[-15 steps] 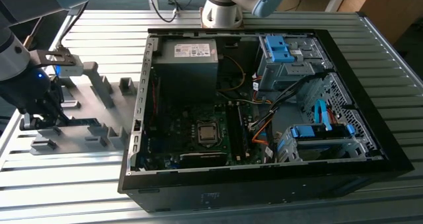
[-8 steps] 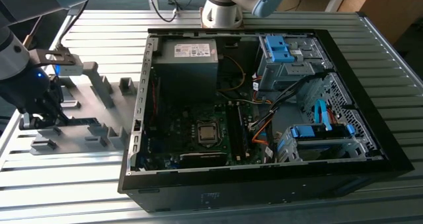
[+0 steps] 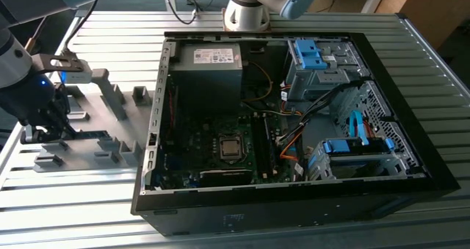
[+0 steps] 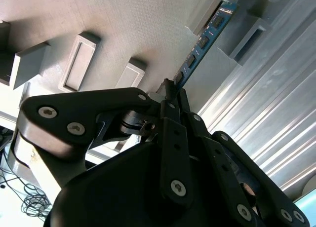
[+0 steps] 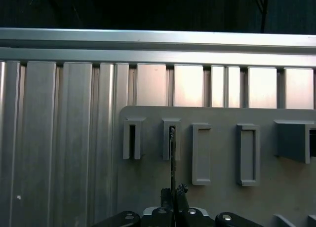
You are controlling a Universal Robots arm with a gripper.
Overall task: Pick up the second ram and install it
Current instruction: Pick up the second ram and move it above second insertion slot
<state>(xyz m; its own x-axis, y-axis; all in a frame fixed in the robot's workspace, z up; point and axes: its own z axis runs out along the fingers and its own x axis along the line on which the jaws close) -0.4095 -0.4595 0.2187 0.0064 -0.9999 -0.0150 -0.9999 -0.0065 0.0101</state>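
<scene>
gripper [image 4: 172,91]: jaws clamped on near end of second ram [image 4: 200,44]
second ram: standing on edge, far end just above slotted grey holder block [image 4: 201,15]
around: more grey blocks [image 5: 248,155] alongside on holder plate [image 5: 222,197]
desk [image 3: 74,205]: slatted; open computer case [image 3: 294,210] just beside plate, on the exterior view's right

second ram [image 4: 201,45], thin blue stick, standing edgewise

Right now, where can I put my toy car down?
The bare table slats near the camera, bordered by the grey holder plate and the computer case. Crowded: the plate, where the gripper grips the second ram, and inside the case.
</scene>
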